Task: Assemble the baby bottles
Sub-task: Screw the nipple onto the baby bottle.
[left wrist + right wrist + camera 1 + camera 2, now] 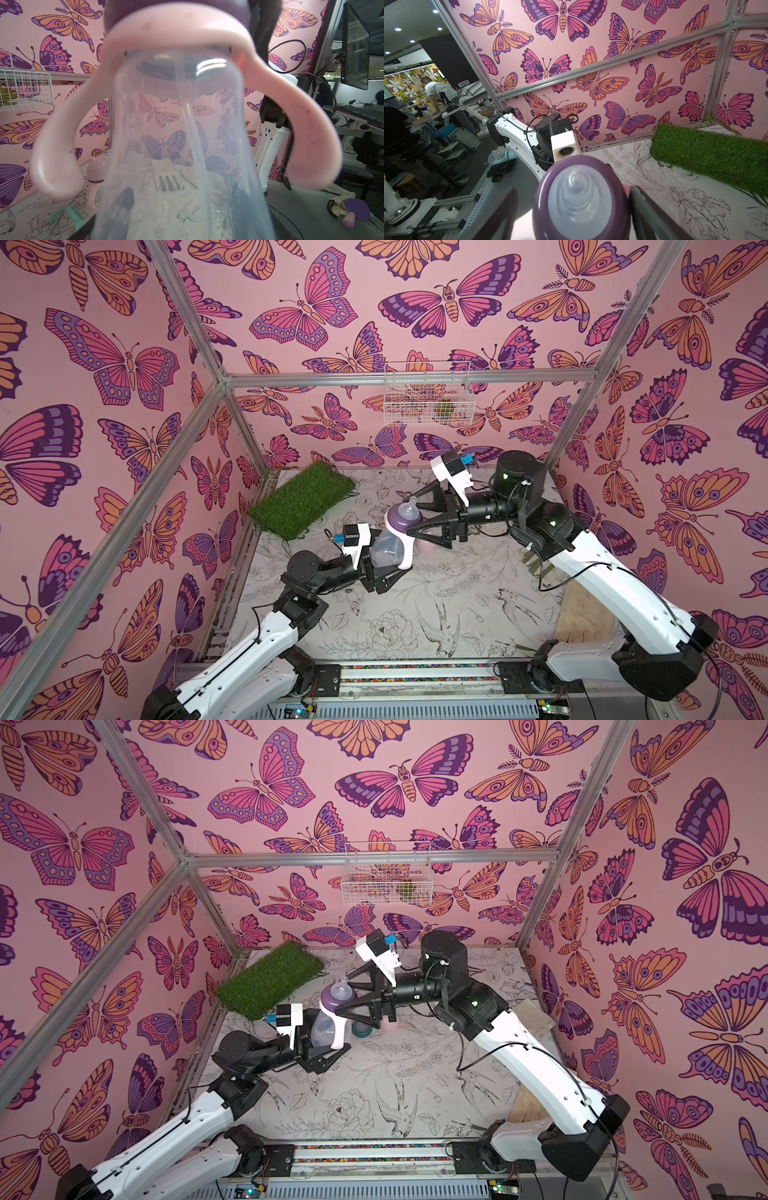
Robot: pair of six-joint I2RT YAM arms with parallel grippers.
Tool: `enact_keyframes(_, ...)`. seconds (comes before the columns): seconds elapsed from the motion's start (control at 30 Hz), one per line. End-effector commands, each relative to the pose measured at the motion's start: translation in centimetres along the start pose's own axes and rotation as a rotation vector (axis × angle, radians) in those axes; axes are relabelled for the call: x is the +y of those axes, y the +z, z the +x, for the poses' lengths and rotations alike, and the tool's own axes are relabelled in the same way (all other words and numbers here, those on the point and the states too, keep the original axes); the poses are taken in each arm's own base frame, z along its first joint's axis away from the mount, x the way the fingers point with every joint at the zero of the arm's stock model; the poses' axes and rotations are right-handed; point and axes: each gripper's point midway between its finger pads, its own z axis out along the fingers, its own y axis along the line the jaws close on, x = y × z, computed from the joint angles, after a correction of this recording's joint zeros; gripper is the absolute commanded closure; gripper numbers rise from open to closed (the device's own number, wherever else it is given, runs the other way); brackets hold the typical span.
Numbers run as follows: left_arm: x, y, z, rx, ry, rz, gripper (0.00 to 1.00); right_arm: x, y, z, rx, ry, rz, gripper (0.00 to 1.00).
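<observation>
— Where's the bottle (pixel 388 549)?
— Off the tabletop (pixel 415 614), held tilted above its back half, nearer the left edge. A pink two-handled ring (pixel 405 556) and a purple collar (pixel 332 996) with its nipple sit on the neck.
— Who holds it?
— The left gripper (pixel 384 568); its jaws are clamped on the clear base. The right gripper (pixel 404 513) has its jaws either side of the collar; I cannot tell whether they press on it.
— And around it?
— An eared cap (pixel 97 169) and a teal part (pixel 360 1029) rest on the tabletop nearby. A grass mat (pixel 303 499) lies in the back-left corner.
</observation>
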Motion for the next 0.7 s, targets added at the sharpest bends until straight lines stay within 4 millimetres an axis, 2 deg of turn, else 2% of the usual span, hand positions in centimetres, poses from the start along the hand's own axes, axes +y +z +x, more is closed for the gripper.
enact_keyframes(0.0, -0.8, 0.1, -2.6, -0.061, 0.048, 0.032, 1.00, 1.1, 0.1, -0.7, -0.002, -0.024, -0.030, 0.15)
enact_keyframes(0.1, -0.8, 0.1, -2.5, -0.062, 0.045, 0.031, 1.00, 1.1, 0.1, -0.5, 0.003, -0.019, -0.027, 0.17)
enact_keyframes(0.3, -0.7, 0.1, -2.4, -0.056, 0.039, 0.028, 1.00, 1.0, 0.3, -0.2, 0.014, -0.013, -0.019, 0.29)
enact_keyframes(0.47, -0.5, 0.1, -2.2, -0.051, 0.042, 0.015, 1.00, 0.6, 0.5, 0.0, 0.026, -0.008, 0.002, 0.44)
enact_keyframes(0.67, 1.7, -0.4, -1.0, -0.003, 0.053, -0.123, 1.00, -1.4, 0.4, 0.9, 0.028, 0.061, 0.122, 0.67)
